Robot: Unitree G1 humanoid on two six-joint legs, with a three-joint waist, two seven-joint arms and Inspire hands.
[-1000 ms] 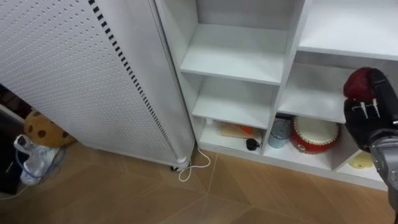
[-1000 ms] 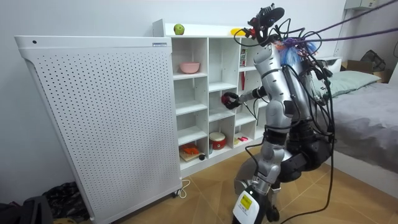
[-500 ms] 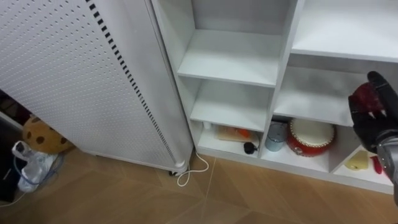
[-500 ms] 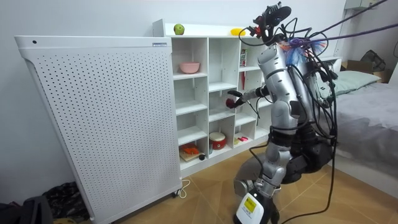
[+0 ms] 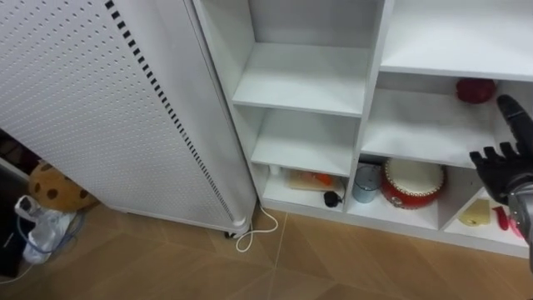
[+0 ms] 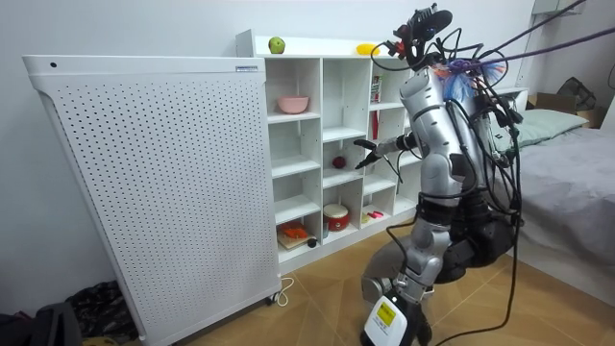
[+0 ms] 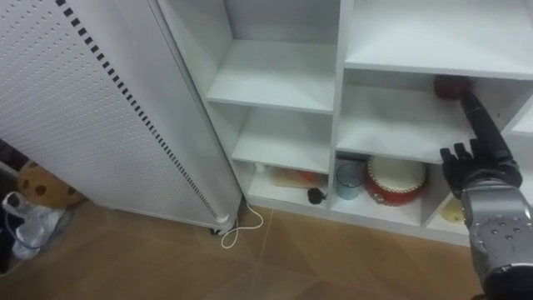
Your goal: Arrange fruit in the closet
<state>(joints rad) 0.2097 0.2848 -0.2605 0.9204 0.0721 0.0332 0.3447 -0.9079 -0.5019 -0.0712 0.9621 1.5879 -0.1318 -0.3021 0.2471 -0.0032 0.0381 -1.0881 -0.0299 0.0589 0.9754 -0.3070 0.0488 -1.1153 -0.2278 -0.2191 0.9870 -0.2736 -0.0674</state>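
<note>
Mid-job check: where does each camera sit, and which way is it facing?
Left eye view: on the robot's head, looking down at the lower shelf unit and floor; the open right hand shows at right.
Right eye view: same head, just beside, same downward look; right hand and forearm show.
Room view: stands off in the room, facing the shelf unit and the whole standing robot.
Shared: all show the red fruit on a shelf by the right hand.
</note>
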